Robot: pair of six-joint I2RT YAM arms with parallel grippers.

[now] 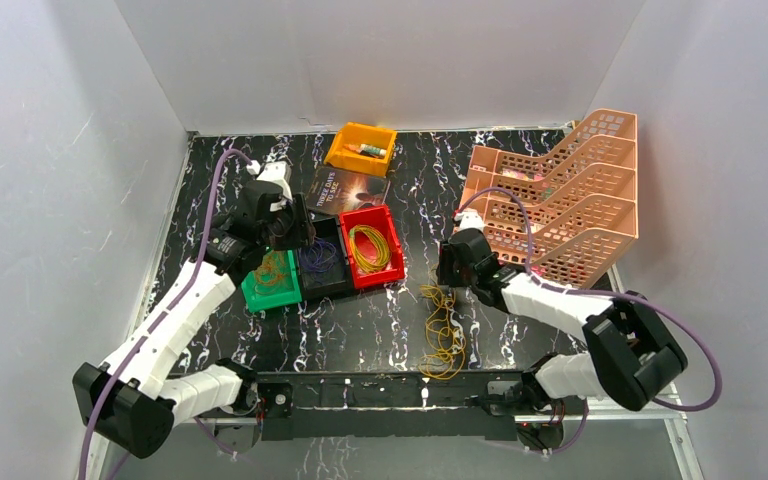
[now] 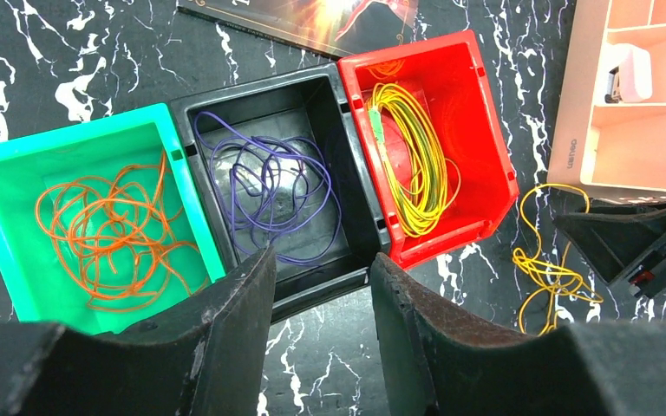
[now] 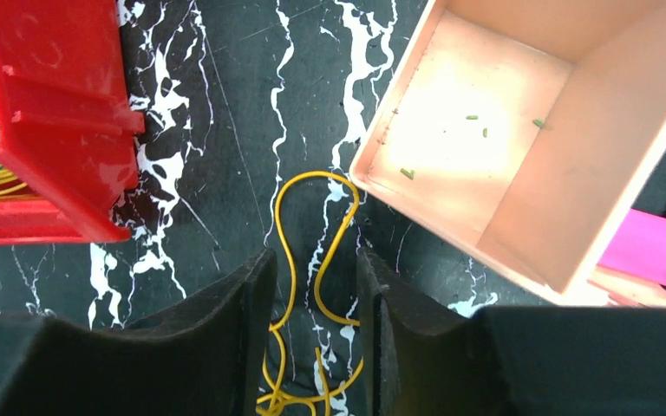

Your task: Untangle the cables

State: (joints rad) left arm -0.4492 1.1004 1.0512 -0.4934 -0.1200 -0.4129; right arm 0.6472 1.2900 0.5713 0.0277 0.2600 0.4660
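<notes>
Nearly done, loose yellow cable (image 1: 442, 338) left on desk (image 1: 360, 320)
Orange cable (image 2: 108, 230), purple cable (image 2: 269, 195) sat binned; left tool (image 2: 323, 260), right tool (image 3: 314, 260) released.

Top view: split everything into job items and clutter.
Job: loose yellow cable; coiled yellow cable in red bin; purple cable in black bin; orange cable in green bin.
Lying about: book; orange bin; pink file rack.

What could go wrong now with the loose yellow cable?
The open right end effector frames the yellow cable, with bunched strands nearer the wrist; closing may catch several and tighten the tangle. Its loop also lies beside the corner of the pink tray, where a lift could snag.
</notes>
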